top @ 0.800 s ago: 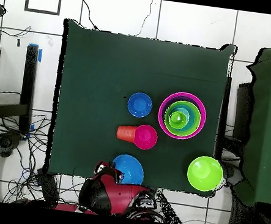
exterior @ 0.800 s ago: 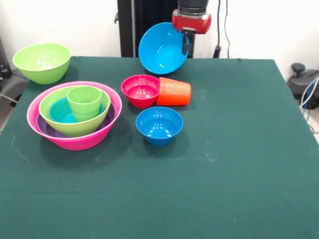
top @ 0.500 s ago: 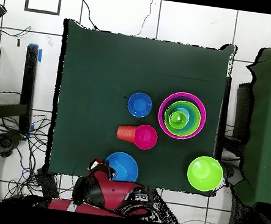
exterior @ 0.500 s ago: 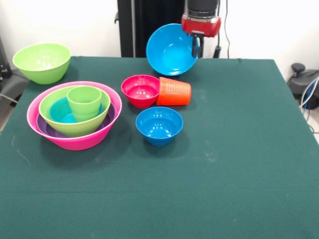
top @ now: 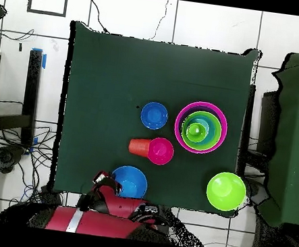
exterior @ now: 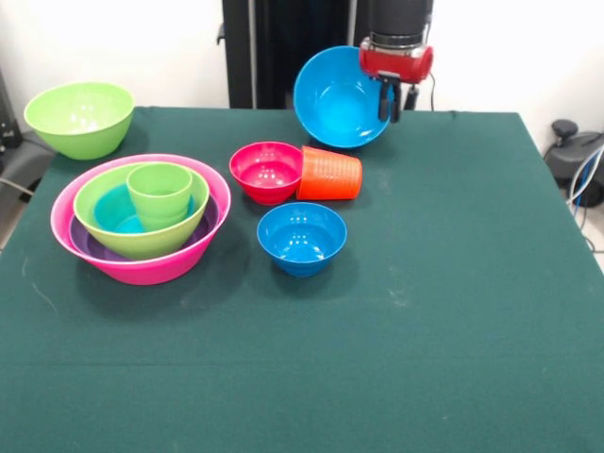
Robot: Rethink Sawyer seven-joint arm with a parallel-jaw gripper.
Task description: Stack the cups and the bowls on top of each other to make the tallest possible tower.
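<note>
Green desk (exterior: 453, 311), far edge partly hidden behind arm. Pink bowl (exterior: 142, 269) at left, nesting purple bowl (exterior: 90, 247) (only a rim sliver visible), lime bowl (exterior: 142, 241), teal bowl (exterior: 115, 212) and lime cup (exterior: 159, 193). Second lime bowl (exterior: 79, 117) alone at far corner. Large blue bowl (exterior: 340, 97) tilted on edge, rim pinched by tool (exterior: 389, 98). Small blue bowl (exterior: 301, 237), red bowl (exterior: 268, 172) touching orange cup (exterior: 330, 174) on its side.

Front view oblique, overhead straight down; shared table (exterior: 453, 283).
</note>
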